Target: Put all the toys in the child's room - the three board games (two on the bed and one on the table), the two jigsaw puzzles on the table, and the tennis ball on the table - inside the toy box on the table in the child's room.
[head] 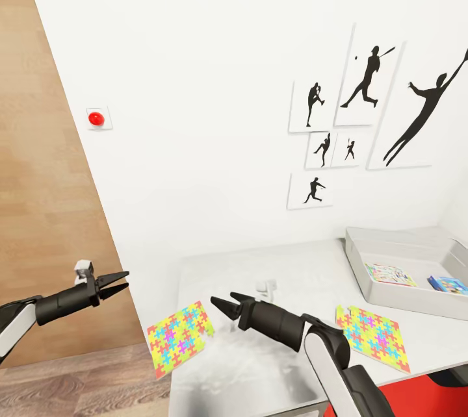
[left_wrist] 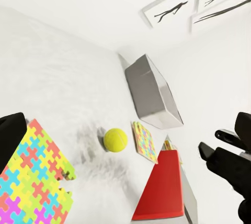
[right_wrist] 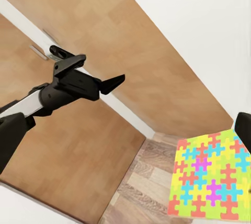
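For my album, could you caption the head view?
Both grippers, left and right, hover near a jigsaw puzzle overhanging the table edge, toy box beyond.

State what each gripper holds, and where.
Nothing is held. The left gripper and right gripper are both empty, hovering near the jigsaw puzzle overhanging the table edge.

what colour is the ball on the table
Yellow-green. The tennis ball shows best in the left wrist view, resting on the pale table.

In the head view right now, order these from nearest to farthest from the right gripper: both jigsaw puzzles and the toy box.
From the right gripper:
1. Jigsaw puzzle overhanging the table's left edge, just beside it.
2. Jigsaw puzzle on the right, before the box.
3. Toy box, far right.
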Available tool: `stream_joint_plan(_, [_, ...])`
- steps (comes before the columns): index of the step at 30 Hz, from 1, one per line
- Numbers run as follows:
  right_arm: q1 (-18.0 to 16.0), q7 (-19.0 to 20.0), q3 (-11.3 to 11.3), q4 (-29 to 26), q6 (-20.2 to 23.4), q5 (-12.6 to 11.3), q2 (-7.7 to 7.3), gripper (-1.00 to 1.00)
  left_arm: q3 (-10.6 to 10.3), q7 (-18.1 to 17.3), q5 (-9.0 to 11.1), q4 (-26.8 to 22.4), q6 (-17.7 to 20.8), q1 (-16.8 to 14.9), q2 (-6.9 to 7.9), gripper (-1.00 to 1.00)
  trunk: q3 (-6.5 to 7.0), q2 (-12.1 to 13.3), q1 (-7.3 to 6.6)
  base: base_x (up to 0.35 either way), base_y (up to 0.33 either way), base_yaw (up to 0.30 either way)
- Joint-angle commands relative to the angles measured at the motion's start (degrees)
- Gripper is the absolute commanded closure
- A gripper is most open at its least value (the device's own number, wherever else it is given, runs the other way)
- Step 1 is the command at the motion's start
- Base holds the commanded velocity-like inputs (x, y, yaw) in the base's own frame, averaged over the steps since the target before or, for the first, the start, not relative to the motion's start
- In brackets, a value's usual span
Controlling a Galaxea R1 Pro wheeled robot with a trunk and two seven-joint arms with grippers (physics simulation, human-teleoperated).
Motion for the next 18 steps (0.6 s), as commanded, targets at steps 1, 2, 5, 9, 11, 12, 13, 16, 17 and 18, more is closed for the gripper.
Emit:
stream_joint_plan(1, [-0.01,-0.02,-0.05,-0.36,0.4,-0.63,-0.04,-1.0,-0.3,-0.09,0.49,0.03,0.46,-0.07,0.09,-1.0,-0.27,-0.47,0.23,0.0,0.0,0.0])
stream_joint_plan(2, [0.03,-0.02,-0.05,-0.68,0.41,-0.95,-0.09,-1.0,-0.3,-0.13,0.5,0.03,0.46,-0.07,0.1,-1.0,-0.45,-0.87,0.45,0.0,0.0,0.0])
stream_joint_plan(5, [0.09,-0.03,-0.05,-1.18,0.41,-1.92,-0.14,-1.0,-0.3,-0.16,0.52,0.03,0.46,-0.07,0.11,-1.0,-0.98,-2.07,1.11,0.0,0.0,0.0])
stream_joint_plan(9, [0.16,-0.03,-0.04,-1.29,0.41,-3.17,-0.22,-1.0,-0.3,-0.18,0.54,0.03,0.46,-0.07,0.12,-1.0,-1.7,-3.68,1.99,0.0,0.0,0.0])
stream_joint_plan(11, [0.17,-0.03,-0.04,-1.31,0.41,-3.8,-0.24,-1.0,-0.24,-0.18,0.61,0.03,0.46,-0.07,0.15,-1.0,-2.06,-4.48,2.43,0.0,0.0,0.0])
stream_joint_plan(12, [0.19,-0.03,-0.04,-1.33,0.41,-4.11,-0.24,-1.0,-0.22,-0.18,0.63,0.05,0.46,-0.07,0.18,-1.0,-2.24,-4.88,2.65,0.0,0.0,0.0])
stream_joint_plan(13, [0.22,0.01,-0.04,-1.38,0.41,-4.43,-0.24,-1.0,-0.18,-0.18,0.67,0.08,0.46,-0.07,0.21,-1.0,-2.42,-5.28,2.87,0.0,0.0,0.0])
stream_joint_plan(16, [0.25,0.0,-0.04,-1.41,0.41,-5.37,-0.25,-1.0,-0.15,-0.18,0.72,0.1,0.46,-0.07,0.26,-1.0,-2.96,-6.48,3.53,0.0,0.0,0.0])
stream_joint_plan(17, [0.26,-0.01,-0.04,-1.41,0.41,-5.68,-0.25,-1.0,-0.14,-0.18,0.72,0.11,0.46,-0.07,0.27,-1.0,-3.14,-6.89,3.75,0.0,0.0,0.0])
stream_joint_plan(18, [0.26,-0.01,-0.04,-1.41,0.41,-5.99,-0.25,-1.0,-0.12,-0.18,0.74,0.11,0.46,-0.07,0.27,-1.0,-3.32,-7.29,3.97,0.0,0.0,0.0])
